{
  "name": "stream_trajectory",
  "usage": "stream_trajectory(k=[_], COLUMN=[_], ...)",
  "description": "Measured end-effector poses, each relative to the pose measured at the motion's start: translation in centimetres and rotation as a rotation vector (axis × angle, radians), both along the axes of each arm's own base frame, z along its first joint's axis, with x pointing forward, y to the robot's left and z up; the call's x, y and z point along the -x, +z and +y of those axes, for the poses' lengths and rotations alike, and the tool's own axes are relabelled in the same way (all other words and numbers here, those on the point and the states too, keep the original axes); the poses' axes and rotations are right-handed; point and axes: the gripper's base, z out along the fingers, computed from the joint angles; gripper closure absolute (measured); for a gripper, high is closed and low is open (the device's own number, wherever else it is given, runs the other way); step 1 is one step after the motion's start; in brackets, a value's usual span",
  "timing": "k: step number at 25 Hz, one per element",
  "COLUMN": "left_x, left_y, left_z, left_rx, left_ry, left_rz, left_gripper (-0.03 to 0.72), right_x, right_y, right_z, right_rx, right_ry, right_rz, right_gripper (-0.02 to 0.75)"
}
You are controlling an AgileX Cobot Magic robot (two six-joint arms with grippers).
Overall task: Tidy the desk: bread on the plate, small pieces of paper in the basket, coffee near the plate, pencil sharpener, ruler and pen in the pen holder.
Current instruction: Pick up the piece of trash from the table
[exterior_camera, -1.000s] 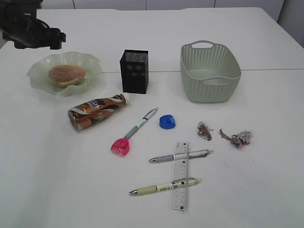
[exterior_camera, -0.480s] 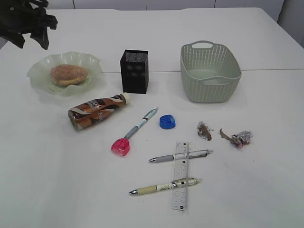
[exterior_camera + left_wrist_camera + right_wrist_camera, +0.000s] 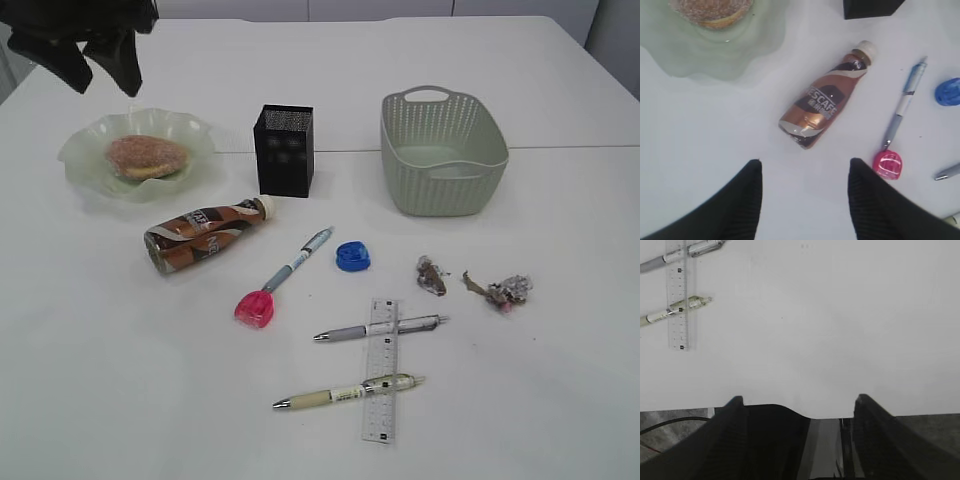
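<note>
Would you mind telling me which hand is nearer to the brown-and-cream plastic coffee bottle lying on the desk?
Left. The left hand hangs open above the bottle, which lies just ahead of its fingers. The right hand hangs above the desk's near edge, beyond the clear ruler.

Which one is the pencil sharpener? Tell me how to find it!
Start at the big green basket at the back of the white desk. Come toward the front and left, to the small blue pencil sharpener lying just right of the pen with the pink end. It is the only deep-blue thing.
</note>
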Motion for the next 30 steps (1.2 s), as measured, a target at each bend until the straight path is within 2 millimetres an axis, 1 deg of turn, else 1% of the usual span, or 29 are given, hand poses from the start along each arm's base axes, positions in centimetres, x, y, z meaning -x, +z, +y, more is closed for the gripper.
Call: stream_trajectory(k=[3, 5, 9, 12, 13, 15, 18, 22, 26, 30], left_x=[1.1, 2.0, 4.9, 7.5, 8.2, 9.9, 12.0, 14.1, 15.4, 15.9], left_y=[1.3, 1.6, 2.6, 2.9, 2.7, 2.5, 2.3, 2.9, 3.8, 4.2], left_z=[0.1, 0.3, 1.0, 1.9, 2.1, 2.7, 3.1, 3.6, 4.0, 4.2], left_rx=[0.031, 0.043, 0.062, 0.057, 0.053, 0.050, 0.074, 0.098, 0.110, 0.116], left_ry=[-0.003, -0.005, -0.007, -0.006, -0.006, -0.006, -0.008, -0.010, -0.012, -0.013], left_rz=[-0.016, -0.012, -0.002, 0.007, 0.019, 0.034, 0.050, 0.038, 0.002, -0.011], left_gripper=[0.284, 0.284, 0.284, 0.284, 0.284, 0.284, 0.284, 0.284, 0.284, 0.284], right_x=[-1.1, -2.2, -4.7, -6.9, -7.5, -8.8, -10.1, -12.0, -14.2, -16.8], right_y=[0.0, 0.3, 1.6, 1.8, 1.7, 0.7, -1.2, -3.7, -6.0, -7.4], right_z=[0.2, 0.3, 0.7, 0.8, 0.8, 0.9, 0.9, 0.9, 1.0, 1.1], right_rx=[-0.010, -0.023, -0.047, -0.048, -0.048, -0.042, -0.026, -0.011, -0.001, 0.005], right_ry=[0.003, 0.003, 0.004, 0.003, 0.005, 0.016, 0.036, 0.059, 0.074, 0.088], right_rz=[0.016, 0.018, -0.008, -0.002, 0.003, 0.039, 0.104, 0.137, 0.131, 0.117], right_gripper=[0.246, 0.246, 0.246, 0.246, 0.246, 0.246, 0.246, 0.246, 0.246, 0.246])
